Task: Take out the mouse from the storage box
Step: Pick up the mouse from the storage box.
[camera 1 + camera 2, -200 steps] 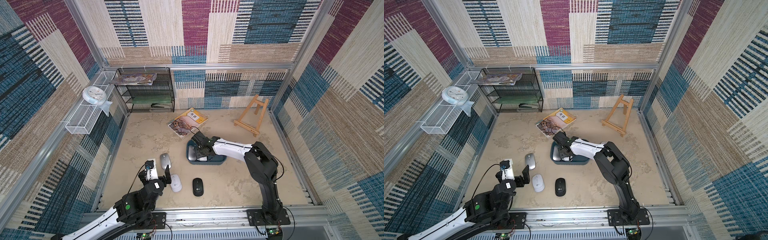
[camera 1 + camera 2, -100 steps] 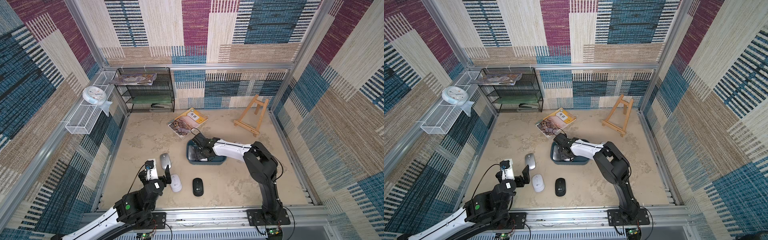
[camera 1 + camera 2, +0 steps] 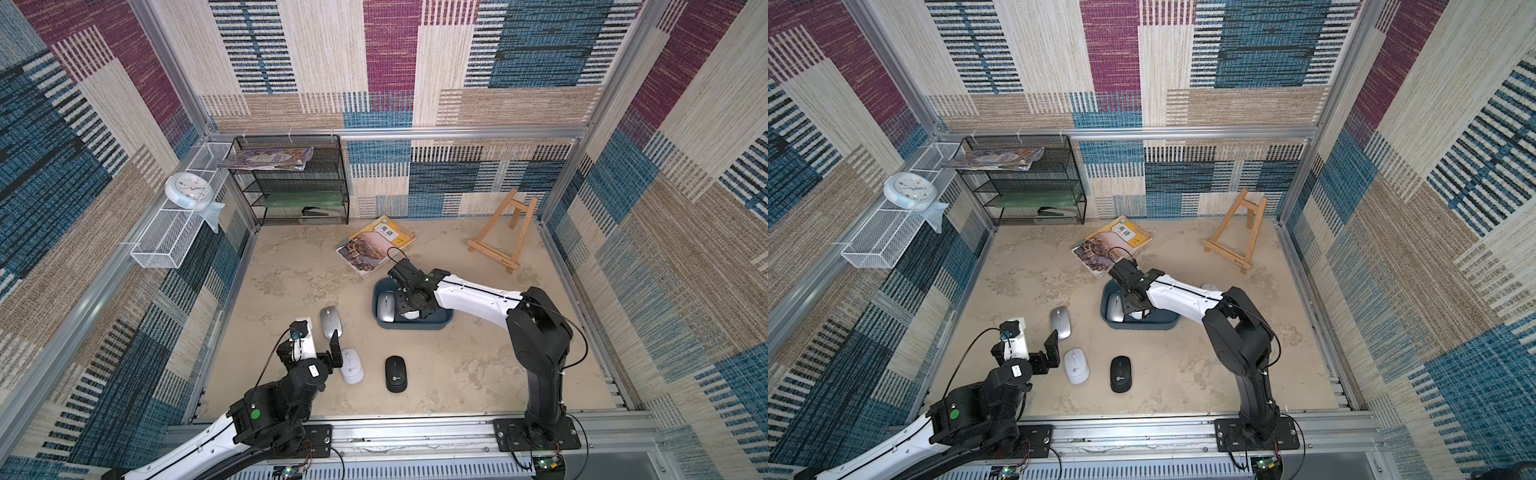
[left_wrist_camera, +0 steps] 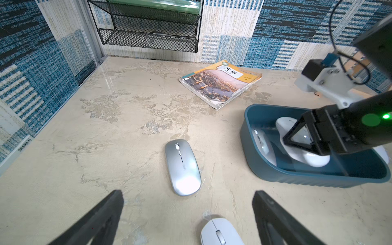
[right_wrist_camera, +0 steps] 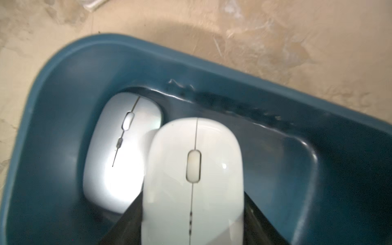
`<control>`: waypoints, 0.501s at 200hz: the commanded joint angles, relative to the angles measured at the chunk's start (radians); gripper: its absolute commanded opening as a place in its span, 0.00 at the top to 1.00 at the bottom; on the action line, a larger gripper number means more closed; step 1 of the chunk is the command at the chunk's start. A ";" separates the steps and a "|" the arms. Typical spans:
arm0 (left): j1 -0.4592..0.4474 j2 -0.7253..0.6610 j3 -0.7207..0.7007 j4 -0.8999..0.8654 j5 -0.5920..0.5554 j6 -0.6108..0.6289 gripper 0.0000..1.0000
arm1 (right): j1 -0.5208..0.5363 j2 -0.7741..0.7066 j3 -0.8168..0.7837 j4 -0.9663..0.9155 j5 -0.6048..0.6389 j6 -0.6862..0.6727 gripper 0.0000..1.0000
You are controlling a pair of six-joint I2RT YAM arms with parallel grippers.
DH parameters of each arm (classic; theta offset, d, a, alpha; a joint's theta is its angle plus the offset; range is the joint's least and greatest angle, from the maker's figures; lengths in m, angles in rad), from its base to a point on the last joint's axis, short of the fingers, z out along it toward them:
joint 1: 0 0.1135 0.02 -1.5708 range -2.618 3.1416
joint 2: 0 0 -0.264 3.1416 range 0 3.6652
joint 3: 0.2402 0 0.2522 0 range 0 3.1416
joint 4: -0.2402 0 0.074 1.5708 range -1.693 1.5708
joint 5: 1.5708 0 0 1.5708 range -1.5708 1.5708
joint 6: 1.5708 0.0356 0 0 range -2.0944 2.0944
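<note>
The dark teal storage box [image 3: 415, 325] [image 3: 1144, 326] sits mid-table with two mice inside. My right gripper [image 3: 409, 305] [image 5: 193, 212] reaches down into it, shut on the white mouse [image 5: 193, 180] [image 4: 314, 159], with one black finger on each of its long sides. This mouse is still inside the box walls and overlaps the edge of a silver mouse [image 5: 121, 152] [image 3: 385, 306] lying beside it. My left gripper [image 3: 318, 347] [image 4: 188, 197] hovers open and empty over the table at the front left.
Four mice lie on the table: a silver one [image 3: 331, 322], a pale grey one [image 3: 352, 365], a black one [image 3: 395, 374] and a whitish one partly hidden behind my right arm. A book [image 3: 374, 245] lies just behind the box. A wooden easel [image 3: 503, 230] and a black mesh rack [image 3: 299, 187] stand at the back.
The right gripper's jaws widened briefly inside the box, then closed in on the white mouse. The left arm has not moved.
</note>
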 commanded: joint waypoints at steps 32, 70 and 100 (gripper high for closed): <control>0.002 0.002 -0.002 0.012 -0.006 0.005 0.01 | 0.002 -0.091 -0.013 -0.046 0.039 0.005 0.54; 0.000 0.011 -0.001 0.013 -0.006 0.004 0.01 | 0.016 -0.190 -0.098 -0.044 0.049 0.027 0.55; 0.001 0.023 0.002 0.018 -0.005 0.005 0.01 | 0.045 -0.284 -0.201 -0.027 0.048 0.044 0.56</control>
